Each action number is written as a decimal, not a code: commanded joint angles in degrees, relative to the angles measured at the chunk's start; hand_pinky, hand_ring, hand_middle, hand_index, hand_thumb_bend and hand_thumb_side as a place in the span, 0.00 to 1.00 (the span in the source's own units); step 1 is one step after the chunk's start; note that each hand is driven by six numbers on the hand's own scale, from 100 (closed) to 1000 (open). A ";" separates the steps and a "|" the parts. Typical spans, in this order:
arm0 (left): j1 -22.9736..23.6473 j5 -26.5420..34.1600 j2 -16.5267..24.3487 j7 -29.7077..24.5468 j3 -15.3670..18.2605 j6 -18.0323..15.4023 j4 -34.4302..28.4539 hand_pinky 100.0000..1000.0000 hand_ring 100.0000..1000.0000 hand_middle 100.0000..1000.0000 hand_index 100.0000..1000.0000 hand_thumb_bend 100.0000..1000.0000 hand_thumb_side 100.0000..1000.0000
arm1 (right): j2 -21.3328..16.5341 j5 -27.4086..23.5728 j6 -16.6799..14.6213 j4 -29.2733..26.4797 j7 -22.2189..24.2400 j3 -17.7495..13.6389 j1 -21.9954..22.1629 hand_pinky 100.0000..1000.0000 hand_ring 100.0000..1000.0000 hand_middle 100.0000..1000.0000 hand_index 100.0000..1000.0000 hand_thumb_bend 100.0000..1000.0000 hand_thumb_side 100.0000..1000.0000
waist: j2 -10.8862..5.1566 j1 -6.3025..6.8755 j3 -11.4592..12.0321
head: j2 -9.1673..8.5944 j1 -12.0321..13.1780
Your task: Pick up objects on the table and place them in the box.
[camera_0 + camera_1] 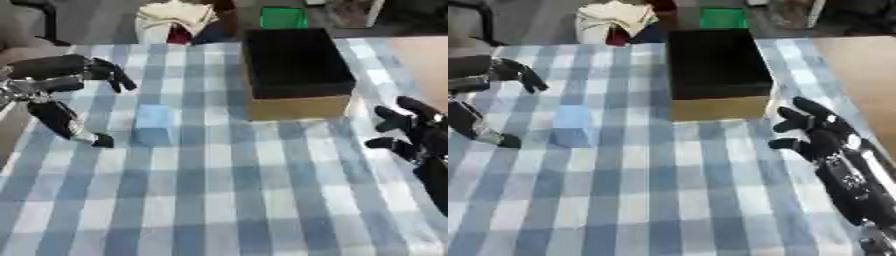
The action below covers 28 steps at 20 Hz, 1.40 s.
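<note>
Left hand (54, 95) spread wide beside blue block (153, 124), apparently empty; right hand (820, 132) relaxed.

A blue-and-white checked cloth (219, 200) covers the worktop; beyond its far edge sit crumpled pale fabric (175, 20) and a green container (283, 17).

Pale blue block (153, 124) lies left of open black-lined box (296, 70).

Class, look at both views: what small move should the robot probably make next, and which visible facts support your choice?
Probably shift the left hand right so its spread fingers and thumb bracket the blue block. The block lies just beside that open hand, ungrasped, while the box stands open and the right hand rests idle.
</note>
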 commanded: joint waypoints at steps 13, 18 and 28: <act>-5.01 -7.70 -3.84 2.01 -1.48 -0.79 8.69 0.77 0.67 0.71 0.86 0.60 0.43 | -0.60 -0.49 -0.01 -1.29 0.28 -0.04 -0.32 0.71 1.00 0.64 0.94 0.00 0.59 | -0.93 -0.14 -0.32 | -1.08 -0.20; -6.53 -10.66 -5.98 3.52 -1.50 -2.36 12.07 0.76 0.66 0.71 0.85 0.59 0.40 | -0.44 -0.52 0.11 -1.29 0.37 0.08 -0.49 0.71 1.00 0.64 0.94 0.00 0.59 | -0.74 -0.19 -0.55 | -1.66 -0.20; -8.90 -15.60 -10.06 5.92 -1.07 -3.96 18.20 0.76 0.65 0.70 0.84 0.57 0.38 | -0.20 -0.77 0.30 -1.29 0.53 0.25 -0.83 0.71 1.00 0.64 0.94 0.00 0.60 | -0.61 -0.25 -1.18 | -2.12 -0.09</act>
